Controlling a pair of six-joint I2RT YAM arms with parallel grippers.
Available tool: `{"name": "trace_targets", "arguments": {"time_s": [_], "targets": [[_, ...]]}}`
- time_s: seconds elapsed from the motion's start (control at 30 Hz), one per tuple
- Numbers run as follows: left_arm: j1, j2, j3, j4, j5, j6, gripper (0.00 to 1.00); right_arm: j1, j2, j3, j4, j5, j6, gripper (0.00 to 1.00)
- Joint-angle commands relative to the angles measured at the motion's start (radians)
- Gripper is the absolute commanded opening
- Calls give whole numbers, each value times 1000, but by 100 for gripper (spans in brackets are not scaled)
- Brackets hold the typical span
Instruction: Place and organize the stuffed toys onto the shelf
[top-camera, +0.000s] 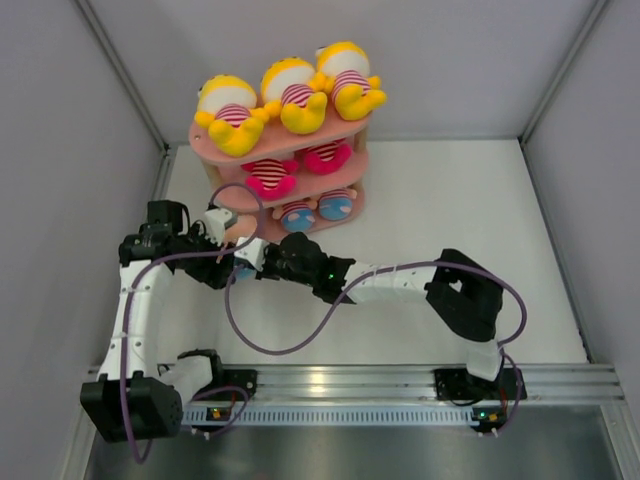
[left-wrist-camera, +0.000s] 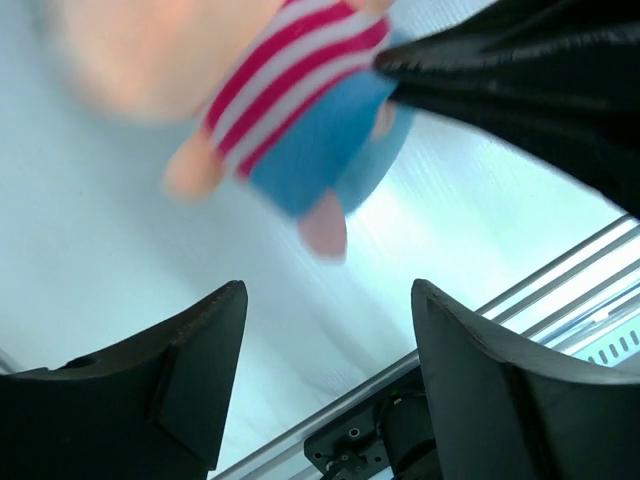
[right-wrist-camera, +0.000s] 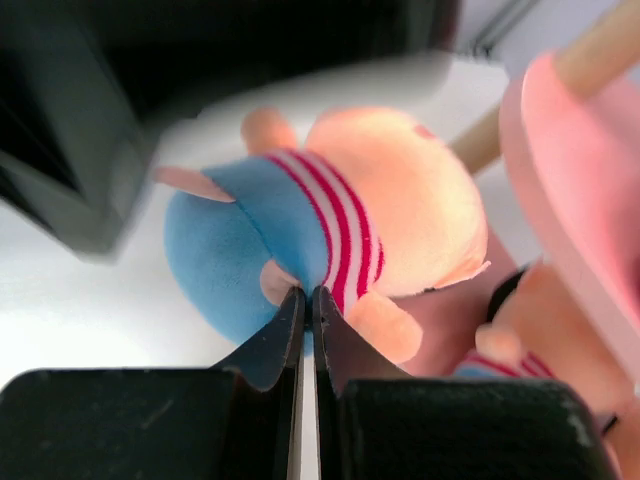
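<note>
Overhead view of two robot arms meeting just in front of a pink three-tier shelf (top-camera: 205, 150) at the far left of a white worktop (top-camera: 450, 200). The right hand (right-wrist-camera: 308, 295) is clamped on a peach-headed doll (right-wrist-camera: 330, 220), pinching a fold of cloth where the striped shirt meets the blue bottom, probably so the soft body hangs free for carrying. The left hand (left-wrist-camera: 330, 295) has its fingers apart and empty, with the doll just beyond their tips, so it likely will not tug against the other grip. Three yellow dolls (top-camera: 290, 95) fill the top board, and two peach-and-blue dolls (top-camera: 315, 210) sit on the bottom one, suggesting sorting by kind.
</note>
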Motion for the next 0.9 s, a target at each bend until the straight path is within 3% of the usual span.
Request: {"name": "trace_targets", "arguments": {"time_s": [0.0, 0.33, 0.53, 0.87], "targets": [[-4, 11, 51, -9, -53, -29, 73, -36, -54, -61, 1, 9, -37, 0], [-4, 33, 54, -6, -401, -79, 78, -79, -117, -116, -21, -55, -159, 0], [-3, 71, 57, -3, -434, -88, 78, -112, -75, -61, 8, -123, -203, 0], [-4, 91, 40, 5, -431, -91, 77, -149, -2, -50, 96, -105, -200, 0]]}}
